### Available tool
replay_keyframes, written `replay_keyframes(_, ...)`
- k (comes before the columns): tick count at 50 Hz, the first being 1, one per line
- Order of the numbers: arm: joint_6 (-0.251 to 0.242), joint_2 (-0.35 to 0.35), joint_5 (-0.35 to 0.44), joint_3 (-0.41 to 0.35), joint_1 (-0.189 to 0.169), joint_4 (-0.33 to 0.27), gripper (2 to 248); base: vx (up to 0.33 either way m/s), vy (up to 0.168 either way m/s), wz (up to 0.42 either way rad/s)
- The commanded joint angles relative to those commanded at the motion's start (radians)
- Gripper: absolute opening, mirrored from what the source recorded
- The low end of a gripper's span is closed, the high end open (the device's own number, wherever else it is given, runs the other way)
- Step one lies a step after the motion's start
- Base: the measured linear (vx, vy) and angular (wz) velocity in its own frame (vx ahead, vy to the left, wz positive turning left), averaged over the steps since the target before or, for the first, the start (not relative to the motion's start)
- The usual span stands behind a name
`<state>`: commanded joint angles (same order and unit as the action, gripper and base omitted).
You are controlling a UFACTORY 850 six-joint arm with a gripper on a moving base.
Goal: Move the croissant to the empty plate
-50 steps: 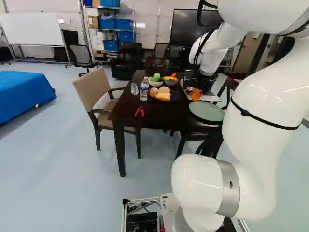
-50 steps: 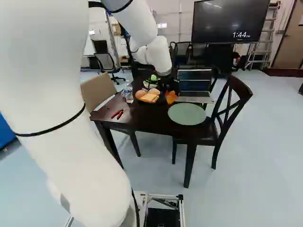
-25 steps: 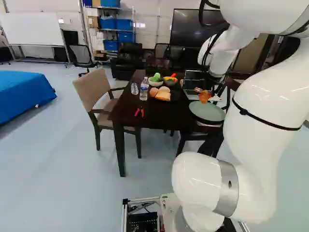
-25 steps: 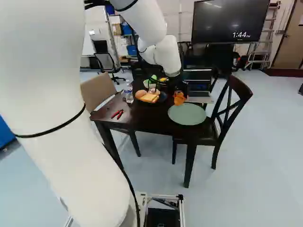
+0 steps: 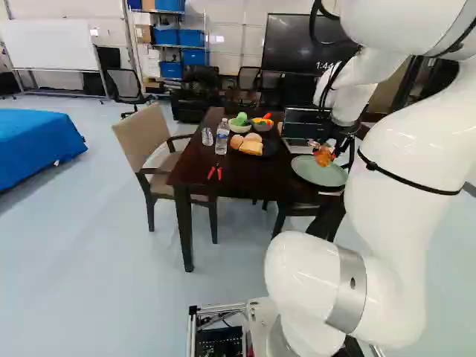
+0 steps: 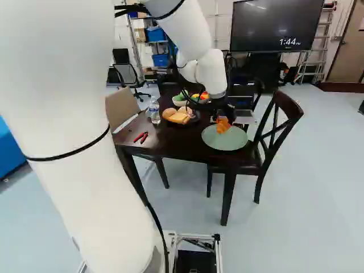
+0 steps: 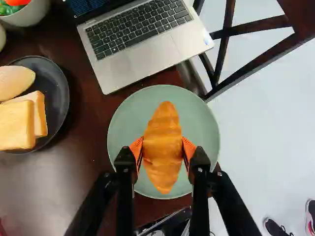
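Note:
My gripper hangs over the far side of the green plate in the left base view. In the wrist view the gripper is shut on the croissant, an orange pad pressing each side of its middle. Below the croissant lies the round pale green plate, with nothing on it; a gap between croissant and plate is hard to judge. The plate rests at the table's edge, and the croissant also shows above it in the right base view.
An open laptop stands just beyond the plate. A dark plate holds bread and rolls. Bowls of vegetables, bottles and red pliers share the table. A dark chair stands beside it.
My arm has carried the croissant from beside the laptop, rightward in both base views and nearer, to over the green plate. The gripper has kept its hold; the base has stayed put.

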<state>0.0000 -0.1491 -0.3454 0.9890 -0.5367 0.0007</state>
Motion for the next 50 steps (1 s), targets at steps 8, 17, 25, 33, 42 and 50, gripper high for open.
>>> replay_keyframes(8,0.000,-0.023,0.000,0.004,0.000,0.000,120,0.000,0.000,0.000)
replay_keyframes(17,0.000,-0.050,0.000,0.008,0.000,0.000,120,0.000,0.000,0.000)
replay_keyframes(25,0.000,-0.074,0.000,0.013,0.000,0.000,120,0.000,0.000,0.000)
replay_keyframes(33,0.000,-0.099,0.000,0.019,0.000,0.000,120,0.000,0.000,0.000)
replay_keyframes(42,0.000,-0.108,0.000,0.021,0.000,0.000,120,0.000,0.000,0.000)
replay_keyframes(50,0.000,-0.108,0.000,0.021,0.000,0.000,171,0.000,0.000,0.000)
